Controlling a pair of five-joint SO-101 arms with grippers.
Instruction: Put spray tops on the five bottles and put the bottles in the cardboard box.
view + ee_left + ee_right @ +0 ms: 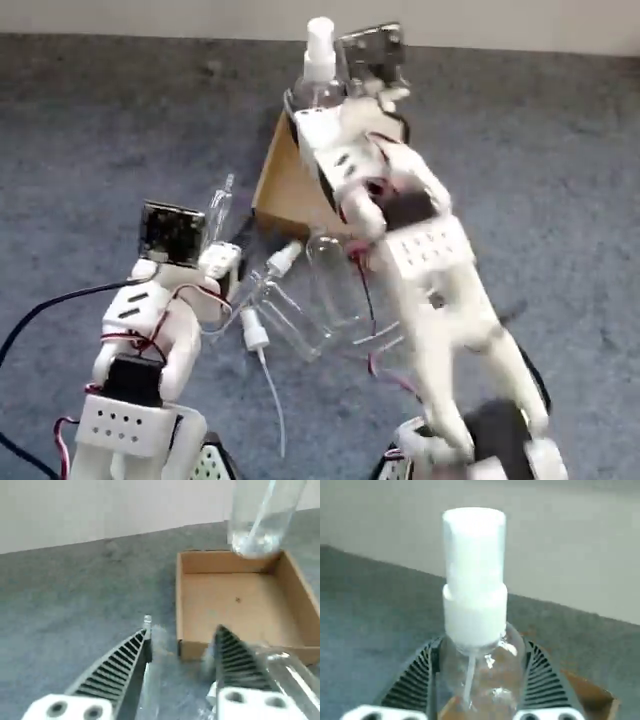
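High view is showing the grey tabletop (90,120) carrying the cardboard box (285,190) at the far side, open side up for bottles to go straight in. Right tool (480,652) is clamping narrow round the capped bottle (482,685), spray top (474,580) already on, holding it upright above the box, likely for lowering in. No bottle is sitting in the box yet, so probably the first of five. Left tool (182,631) is half open, well above the tabletop just before the box's near wall, gripping nothing, probably lining up for the next piece. Bare bottles (300,320) are lying on their sides between the arms, awaiting tops. Loose spray top (255,328) is lying beside them.
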